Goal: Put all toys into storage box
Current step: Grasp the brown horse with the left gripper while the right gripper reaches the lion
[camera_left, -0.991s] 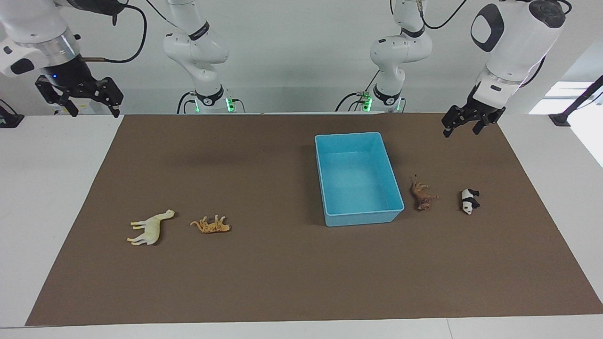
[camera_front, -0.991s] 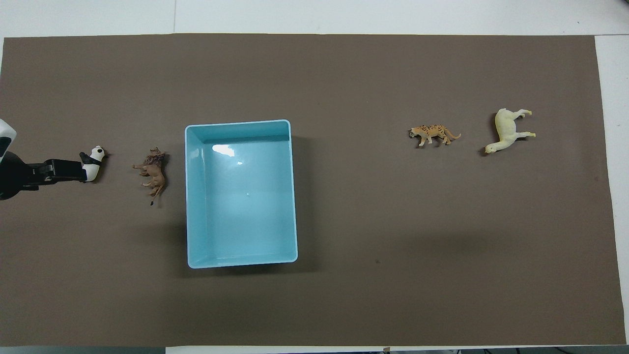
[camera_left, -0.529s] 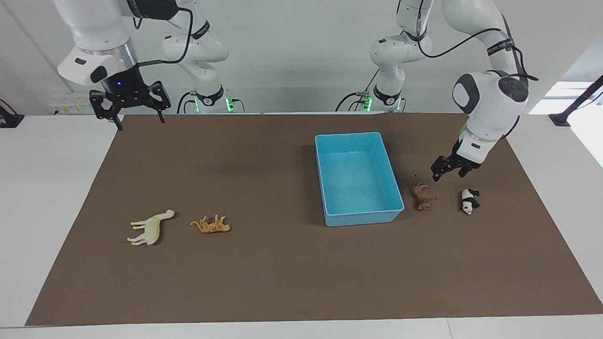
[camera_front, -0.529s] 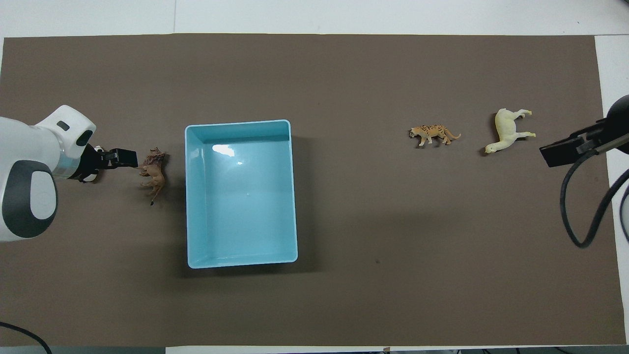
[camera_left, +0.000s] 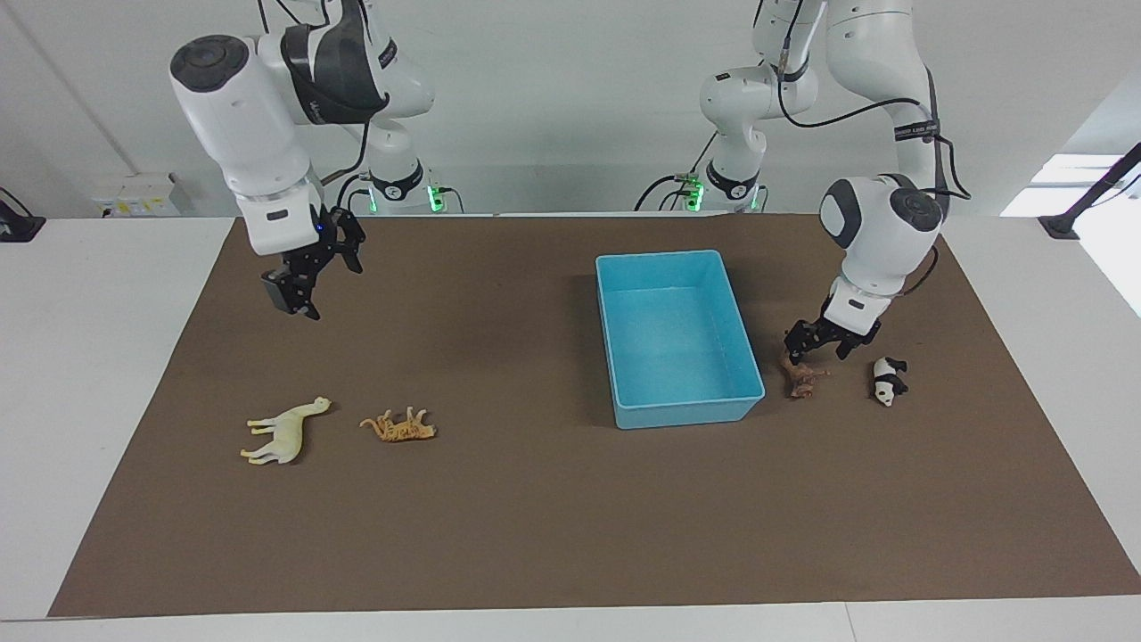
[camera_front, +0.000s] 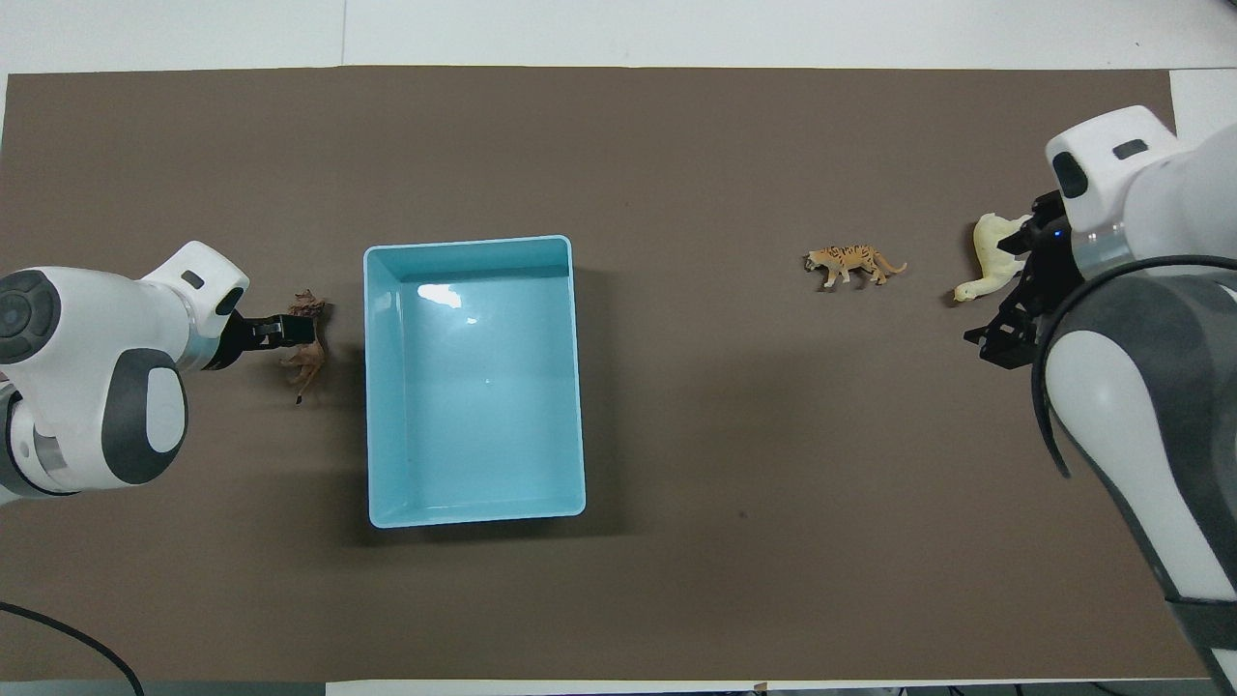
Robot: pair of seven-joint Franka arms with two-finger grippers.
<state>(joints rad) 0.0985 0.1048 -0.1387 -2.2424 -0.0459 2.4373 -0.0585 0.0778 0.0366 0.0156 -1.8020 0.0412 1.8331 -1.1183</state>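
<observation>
From the facing view I see my left hand [camera_left: 813, 351] open, low over the brown animal [camera_left: 802, 377] beside the glossy blue box [camera_left: 624, 339]; overhead, its arm hides the panda [camera_left: 888, 381]. My right hand [camera_left: 299, 299] hangs open above the table [camera_left: 499, 517].

a white table [camera_left: 107, 357] under a brown mat [camera_left: 535, 517] in a pale, evenly lit room.
a plain light grey wall [camera_left: 553, 98] rises at the table's edge; daylight glares through a bright window [camera_left: 1083, 183] at one end, and a small labelled wall plate [camera_left: 134, 196] sits low at the other.
</observation>
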